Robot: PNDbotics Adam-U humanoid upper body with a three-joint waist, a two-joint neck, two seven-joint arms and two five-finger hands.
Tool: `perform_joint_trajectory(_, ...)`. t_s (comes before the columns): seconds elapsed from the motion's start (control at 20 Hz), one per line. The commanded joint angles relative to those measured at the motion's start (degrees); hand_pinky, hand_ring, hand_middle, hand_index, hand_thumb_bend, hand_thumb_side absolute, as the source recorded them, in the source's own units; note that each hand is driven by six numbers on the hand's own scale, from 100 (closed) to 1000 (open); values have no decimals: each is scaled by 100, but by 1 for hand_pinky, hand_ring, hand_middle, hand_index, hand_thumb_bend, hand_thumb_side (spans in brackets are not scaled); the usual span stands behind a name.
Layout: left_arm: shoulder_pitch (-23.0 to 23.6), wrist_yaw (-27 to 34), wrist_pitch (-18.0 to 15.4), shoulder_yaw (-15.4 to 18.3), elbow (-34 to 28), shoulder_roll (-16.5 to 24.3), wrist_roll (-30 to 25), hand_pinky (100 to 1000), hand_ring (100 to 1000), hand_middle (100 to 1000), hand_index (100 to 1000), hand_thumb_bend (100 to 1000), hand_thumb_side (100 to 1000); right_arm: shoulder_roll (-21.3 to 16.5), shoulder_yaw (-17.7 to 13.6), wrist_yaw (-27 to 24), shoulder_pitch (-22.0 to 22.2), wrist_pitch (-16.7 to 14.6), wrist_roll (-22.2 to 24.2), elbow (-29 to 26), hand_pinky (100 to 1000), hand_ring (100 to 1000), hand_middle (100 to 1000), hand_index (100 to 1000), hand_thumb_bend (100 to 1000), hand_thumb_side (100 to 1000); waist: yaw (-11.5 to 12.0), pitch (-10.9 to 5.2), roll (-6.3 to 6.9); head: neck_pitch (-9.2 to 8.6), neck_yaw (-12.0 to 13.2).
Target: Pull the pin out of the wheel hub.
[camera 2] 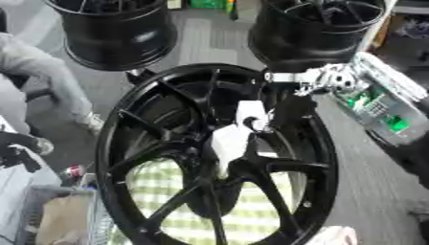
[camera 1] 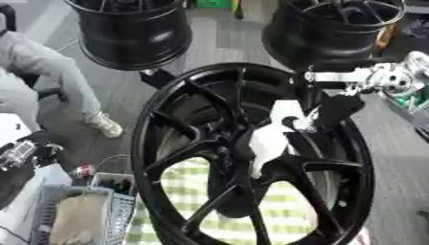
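The right hand (camera 1: 289, 125) is reaching down from the upper right to the wheel hub (camera 1: 251, 153), its fingers seemingly pinching the pin there, ready for pulling it straight out.

I have the wheel hub (camera 1: 251, 158) flat at the centre of my view, lying on a checked cloth (camera 1: 285, 210). My right hand (camera 1: 289, 125) reaches in from two o'clock and sits at the hub's middle, in front of the spokes. Behind the hub, two more rims stand apart, one at eleven o'clock (camera 1: 134, 31), one at one o'clock (camera 1: 331, 28). A basket (camera 1: 80, 215) lies at eight o'clock, just beside the hub.
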Motion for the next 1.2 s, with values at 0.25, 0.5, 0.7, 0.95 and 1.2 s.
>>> perform_joint_trajectory(0.25,-68,5,-7,-8,-69,81,-29,597,462,585,715,100,909,-85,-20,155,-74,-61,164,62,686,635,787,894,270,446,5,-54,23,-15,-1)
perform_joint_trajectory(0.5,-68,6,-10,-8,-68,79,-30,598,462,585,715,100,909,-67,-25,274,-71,-94,238,121,681,626,772,884,254,414,0,-53,28,-15,4)
perform_joint_trajectory(0.7,-74,12,-16,-3,-68,79,-25,598,462,585,715,100,908,-48,-33,351,-73,-122,205,186,668,611,743,847,228,370,3,-50,36,-15,4)
perform_joint_trajectory(0.95,-76,13,-19,-6,-63,79,-25,598,462,585,715,100,908,-20,-71,379,-95,-204,-144,166,644,571,616,728,187,307,-3,-50,39,-15,2)
perform_joint_trajectory(1.2,-77,11,-19,-7,-63,77,-27,598,462,585,715,100,908,16,-77,178,-95,-276,-906,117,612,530,535,645,164,281,-5,-48,40,-15,3)
